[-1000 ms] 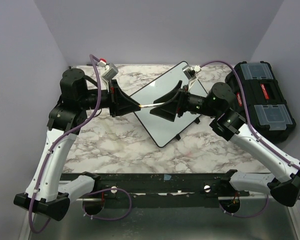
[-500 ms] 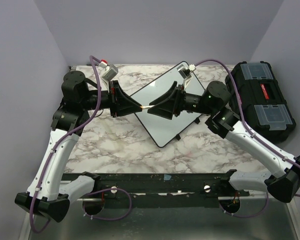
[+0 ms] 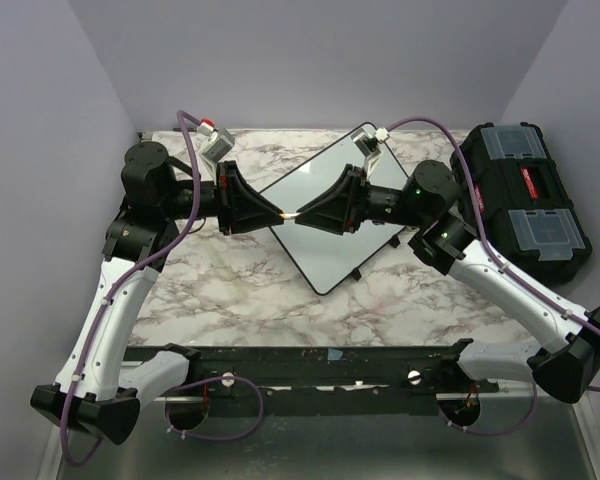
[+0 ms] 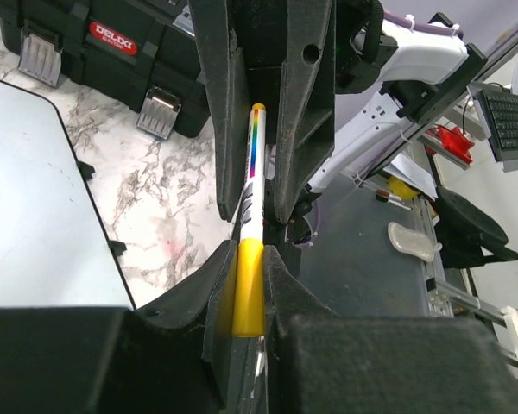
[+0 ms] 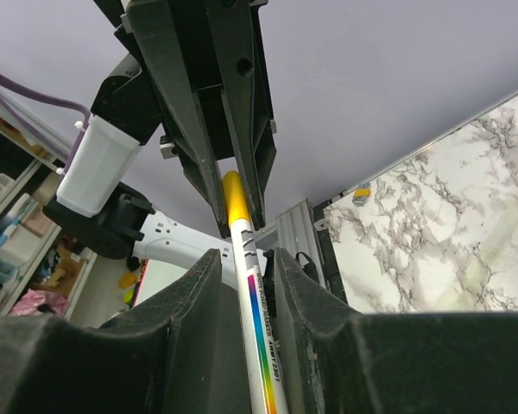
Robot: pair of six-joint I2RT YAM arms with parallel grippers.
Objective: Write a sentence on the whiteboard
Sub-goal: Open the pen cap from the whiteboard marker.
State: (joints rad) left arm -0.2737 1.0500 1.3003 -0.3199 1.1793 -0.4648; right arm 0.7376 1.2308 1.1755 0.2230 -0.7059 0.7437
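Left gripper point(image 3: 277, 212): clamped on the marker point(image 4: 251, 220), at its yellow cap.
Right gripper point(image 3: 307, 212): flanks white barrel; contact unclear.
Whiteboard point(image 3: 325, 255): middle hidden beneath both grippers.

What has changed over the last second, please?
The right gripper moved left toward the left gripper and narrowed its jaws around the marker; a firm grip is not certain yet. The left gripper kept the yellow cap end; the whiteboard stayed put.

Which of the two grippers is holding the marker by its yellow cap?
The left gripper: its fingers clamp the yellow cap. The right gripper has its fingers on either side of the white, rainbow-striped barrel of the marker.
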